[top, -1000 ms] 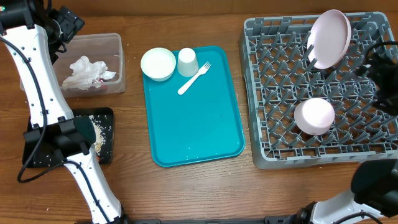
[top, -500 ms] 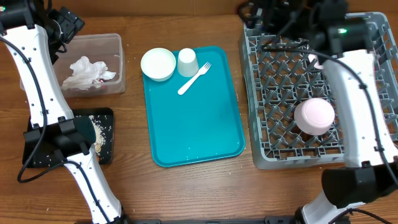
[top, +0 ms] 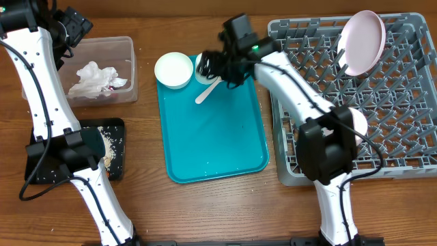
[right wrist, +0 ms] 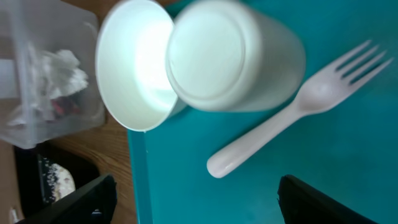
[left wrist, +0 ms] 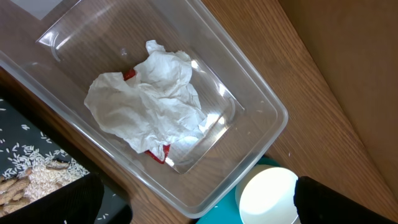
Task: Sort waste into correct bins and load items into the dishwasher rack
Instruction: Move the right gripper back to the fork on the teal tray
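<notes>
My right pincer (right wrist: 199, 199) hangs released above the cup (right wrist: 230, 59) and fork (right wrist: 292, 117); my left pincer (left wrist: 199, 205), released, hangs above the tub (left wrist: 273, 118).

White arm links (top: 41, 75), black joint housings (top: 328, 154), thin black cables (top: 13, 53), two small green lights (top: 254, 48).

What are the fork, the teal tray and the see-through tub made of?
Fork: likely white plastic, smooth, slightly glossy, moulded in one piece. Teal tray: probably plastic, even colour, soft sheen, rounded raised rim. Tub: clear plastic, glossy; the wood shows through and its walls catch glare.
</notes>
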Robot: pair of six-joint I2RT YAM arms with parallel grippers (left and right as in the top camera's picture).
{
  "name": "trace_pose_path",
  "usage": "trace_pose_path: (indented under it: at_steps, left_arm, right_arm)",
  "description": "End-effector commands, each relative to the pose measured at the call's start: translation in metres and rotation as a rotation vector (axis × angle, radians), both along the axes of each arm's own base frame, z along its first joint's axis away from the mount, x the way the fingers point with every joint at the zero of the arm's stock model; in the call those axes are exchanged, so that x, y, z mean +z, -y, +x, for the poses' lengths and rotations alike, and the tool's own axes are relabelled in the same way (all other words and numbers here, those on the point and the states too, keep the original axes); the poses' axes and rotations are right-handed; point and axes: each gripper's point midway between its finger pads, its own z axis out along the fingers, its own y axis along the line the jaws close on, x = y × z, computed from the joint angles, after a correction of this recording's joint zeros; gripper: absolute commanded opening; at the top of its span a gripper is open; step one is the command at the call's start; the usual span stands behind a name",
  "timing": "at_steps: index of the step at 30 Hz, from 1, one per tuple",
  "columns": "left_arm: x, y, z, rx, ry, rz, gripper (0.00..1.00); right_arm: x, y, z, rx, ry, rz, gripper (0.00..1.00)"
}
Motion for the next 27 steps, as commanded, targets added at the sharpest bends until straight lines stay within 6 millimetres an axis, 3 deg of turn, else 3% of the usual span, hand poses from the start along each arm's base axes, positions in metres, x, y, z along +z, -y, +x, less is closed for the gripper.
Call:
trace_pose_path:
  at_steps: [1,9,12,17,21,27]
  left_arm:
    - [0.000,0.002,0.000,0.001,-0.002,0.004,1.00]
    - [0.000,0.002,0.000,0.001,-0.002,0.004,1.00]
    - [0.000,0.003,0.000,0.001,-0.002,0.004,1.00]
    - [0.000,0.003,0.000,0.001,-0.002,0.004,1.00]
    - [0.000,0.002,0.000,0.001,-0.002,0.004,1.00]
    - [0.000,0.003,0.000,0.001,-0.002,0.004,1.00]
  right_arm:
    - [-0.014,0.008,0.001,-0.076,0.007,-0.117,0.81]
    - [-0.052,0.001,-0.006,-0.174,-0.007,-0.243,0.77]
    - [-0.079,-0.005,-0.015,-0.176,-0.052,-0.273,0.75]
    - [-0.102,0.001,-0.023,-0.174,-0.099,-0.318,0.72]
    - [-0.107,0.023,-0.030,-0.201,-0.114,-0.428,0.70]
    - [-0.111,0.073,-0.046,-0.242,-0.209,-0.582,0.62]
